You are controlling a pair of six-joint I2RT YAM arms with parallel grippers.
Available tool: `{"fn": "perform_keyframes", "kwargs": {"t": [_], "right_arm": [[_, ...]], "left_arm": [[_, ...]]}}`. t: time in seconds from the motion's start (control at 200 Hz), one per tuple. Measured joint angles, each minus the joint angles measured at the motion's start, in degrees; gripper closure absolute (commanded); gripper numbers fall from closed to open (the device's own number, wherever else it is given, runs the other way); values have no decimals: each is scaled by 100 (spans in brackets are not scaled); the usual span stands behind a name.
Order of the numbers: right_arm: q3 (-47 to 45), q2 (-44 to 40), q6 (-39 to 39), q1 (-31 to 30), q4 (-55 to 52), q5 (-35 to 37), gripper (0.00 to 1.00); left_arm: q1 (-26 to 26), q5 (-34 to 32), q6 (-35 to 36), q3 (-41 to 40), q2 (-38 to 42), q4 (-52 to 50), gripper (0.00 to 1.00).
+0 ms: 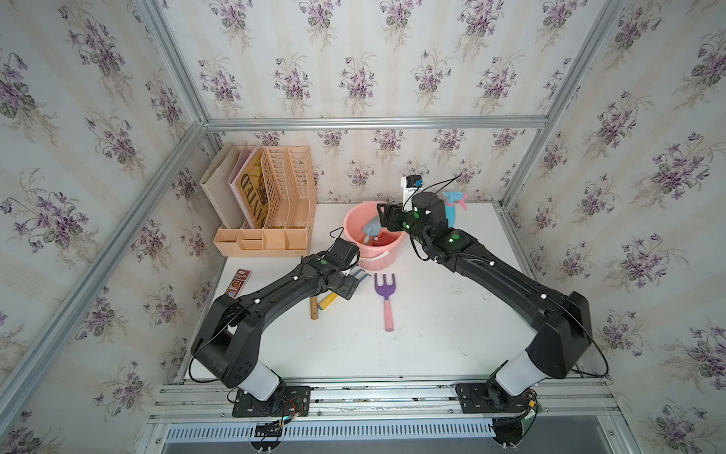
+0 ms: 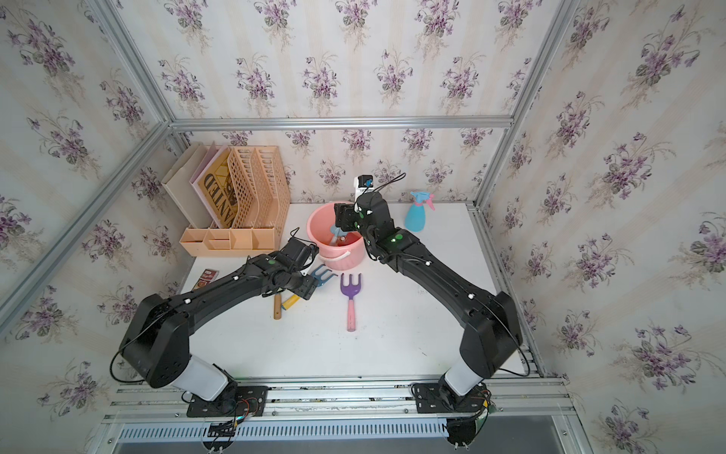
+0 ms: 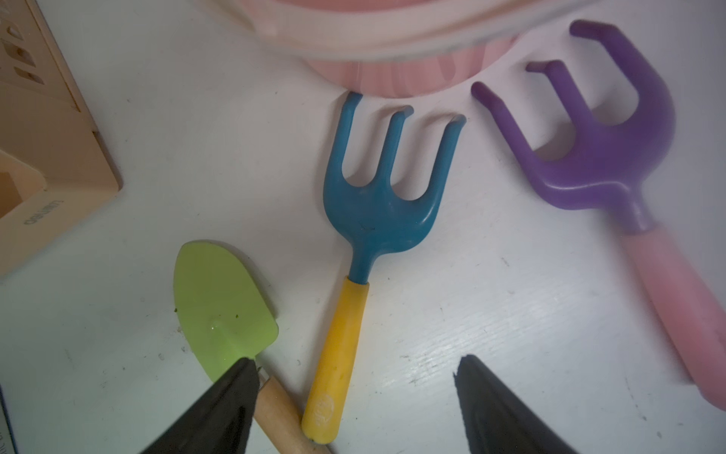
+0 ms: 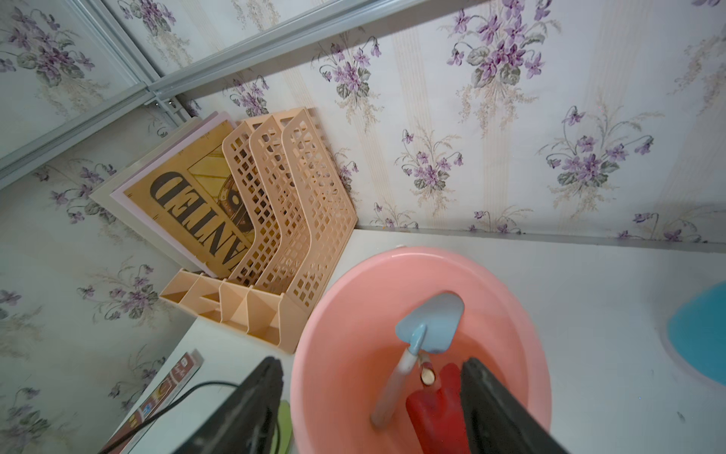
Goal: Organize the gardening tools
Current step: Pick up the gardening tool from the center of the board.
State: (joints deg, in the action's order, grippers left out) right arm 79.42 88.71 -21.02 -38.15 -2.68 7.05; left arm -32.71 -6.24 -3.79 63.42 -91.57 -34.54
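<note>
Beneath the left gripper (image 3: 355, 359), a fork (image 3: 383, 196) and a shovel (image 3: 222, 302) lie side by side, heads toward the bucket (image 3: 393, 74) ahead; a second fork (image 3: 597, 157) lies right of them. Below the right gripper (image 4: 373, 359), a trowel (image 4: 432, 326) and another shovel (image 4: 436, 408) rest in the bucket, the spray bottle (image 2: 416, 216) to its right.

Light-blue trowel (image 4: 432, 326): I see it leaning blade-up inside the pink bucket (image 4: 338, 353).
Red shovel (image 4: 436, 408): in the bucket, beside the trowel.
Green shovel (image 3: 224, 306): flat on the table (image 1: 432, 334), wooden handle.
Blue fork (image 3: 377, 204): yellow handle, flat, tines toward the bucket.
Purple fork (image 3: 589, 157): pink handle, flat alongside the blue fork.
Spray bottle (image 2: 416, 216): blue, pink trigger, upright by the back wall.
</note>
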Motion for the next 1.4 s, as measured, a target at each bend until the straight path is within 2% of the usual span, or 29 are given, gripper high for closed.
{"fn": "perform_keyframes", "kwargs": {"t": [0.25,0.43,0.554,0.584,0.714,0.984,1.399], "right_arm": [[-1309,-1519,-496,175,144,-741,24],[-1606,-2127,-741,249,149,-957,24],[-1648,-2332,-758,267,146,-960,24],[-1648,-2358,-778,278,149,-960,24],[-1657,-2557,-817,295,146,-957,24],[-1204,-3005,-828,302,129,-1054,23],[-1213,-3180,-769,304,83,-1071,22]], "left_arm": [[-22,-168,85,299,-662,-280,38],[-31,-188,234,603,-1167,-372,43],[-31,-186,323,704,-1377,-367,44],[-33,-186,339,710,-1412,-358,48],[-33,-181,382,719,-1558,-304,51],[-107,-155,378,262,-994,-109,49],[-98,-125,339,354,-1322,262,53]]}}
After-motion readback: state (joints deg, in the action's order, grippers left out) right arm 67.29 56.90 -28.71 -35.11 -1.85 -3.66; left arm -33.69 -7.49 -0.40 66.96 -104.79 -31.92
